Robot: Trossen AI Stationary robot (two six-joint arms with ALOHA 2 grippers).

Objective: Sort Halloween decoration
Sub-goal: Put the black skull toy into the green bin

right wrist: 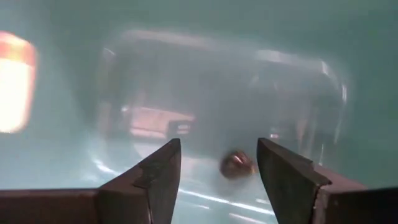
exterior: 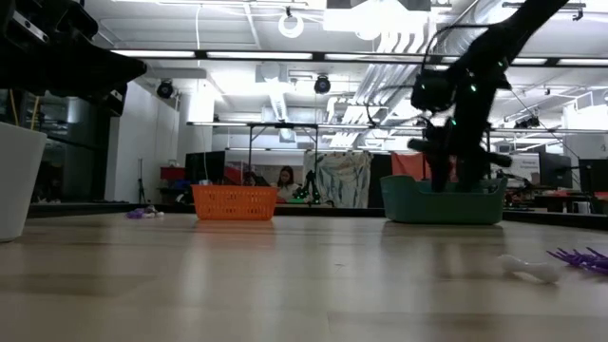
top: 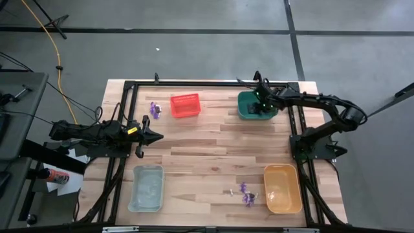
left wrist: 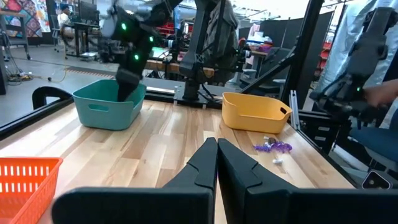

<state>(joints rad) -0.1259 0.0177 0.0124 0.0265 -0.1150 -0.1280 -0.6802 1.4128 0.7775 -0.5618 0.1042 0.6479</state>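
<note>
Right gripper [top: 262,109] down inside the green bin [top: 244,103] at the far right of the table, fingers spread apart and gripping nothing; small dark trinket [right wrist: 236,163] lying loose on the bin floor between the fingertips, touching neither; left gripper [left wrist: 217,149] parked over bare wood on the left side, fingers pressed together, empty; purple trinkets [top: 246,194] clustered near the front edge just beside the orange bin [top: 283,188], with a small white piece [exterior: 530,268] close by; more purple trinkets [top: 155,108] just beside the red bin [top: 185,105]; clear bin [top: 147,188] at front left.
</note>
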